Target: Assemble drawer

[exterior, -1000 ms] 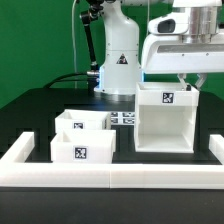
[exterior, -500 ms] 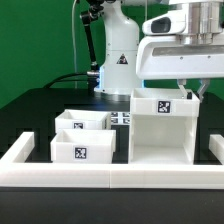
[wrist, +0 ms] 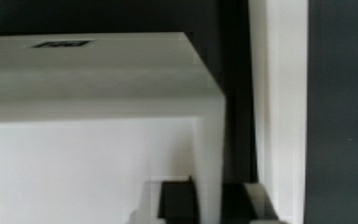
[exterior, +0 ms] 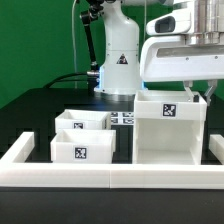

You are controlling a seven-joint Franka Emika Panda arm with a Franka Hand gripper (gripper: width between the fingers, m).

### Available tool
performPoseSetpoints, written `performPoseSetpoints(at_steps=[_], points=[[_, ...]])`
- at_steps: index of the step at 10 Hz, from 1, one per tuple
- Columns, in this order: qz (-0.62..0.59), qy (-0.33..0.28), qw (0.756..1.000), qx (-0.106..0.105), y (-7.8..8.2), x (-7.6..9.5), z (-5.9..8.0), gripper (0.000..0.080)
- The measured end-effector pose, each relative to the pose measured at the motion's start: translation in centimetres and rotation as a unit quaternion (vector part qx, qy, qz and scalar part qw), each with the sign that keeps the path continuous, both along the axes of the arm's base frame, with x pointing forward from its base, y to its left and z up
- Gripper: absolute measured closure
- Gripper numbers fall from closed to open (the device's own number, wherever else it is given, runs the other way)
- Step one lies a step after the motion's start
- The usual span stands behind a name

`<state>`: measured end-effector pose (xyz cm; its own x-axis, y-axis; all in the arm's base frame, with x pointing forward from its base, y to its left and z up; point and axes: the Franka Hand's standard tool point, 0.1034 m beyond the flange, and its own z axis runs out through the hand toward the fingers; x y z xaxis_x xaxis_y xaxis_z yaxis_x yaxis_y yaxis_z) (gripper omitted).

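Note:
The drawer casing (exterior: 165, 130), a tall white open-fronted box with a black-and-white tag, stands on the black table at the exterior view's right. My gripper (exterior: 193, 92) comes down onto the top edge of its side wall on the exterior view's right and is shut on that wall. In the wrist view the casing (wrist: 87, 100) fills most of the frame, and my gripper (wrist: 211, 200) has one dark finger (wrist: 176, 200) on each side of the wall. Two small open-top drawer boxes, one behind (exterior: 85, 121) and one in front (exterior: 83, 148), sit side by side to the exterior view's left of the casing.
A low white border wall (exterior: 110, 176) runs along the front and up both sides; in the wrist view it (wrist: 279, 100) lies close beside the casing. The marker board (exterior: 124, 118) lies behind the boxes. The robot base (exterior: 118, 60) stands at the back.
The casing, held by my gripper, has slid toward the camera and toward the exterior view's right, closer to the border wall. The two small boxes have not moved.

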<state>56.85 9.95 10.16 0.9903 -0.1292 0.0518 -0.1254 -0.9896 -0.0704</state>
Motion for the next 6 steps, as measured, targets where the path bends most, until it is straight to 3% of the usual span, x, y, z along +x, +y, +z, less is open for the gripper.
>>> performPoseSetpoints(at_steps=[3,6], points=[[-0.075,0.005,0.997,0.01,0.3,0.0,0.1,0.0762],[-0.215,-0.001,0.976,0.026,1.4,0.2,-0.1,0.0762]])
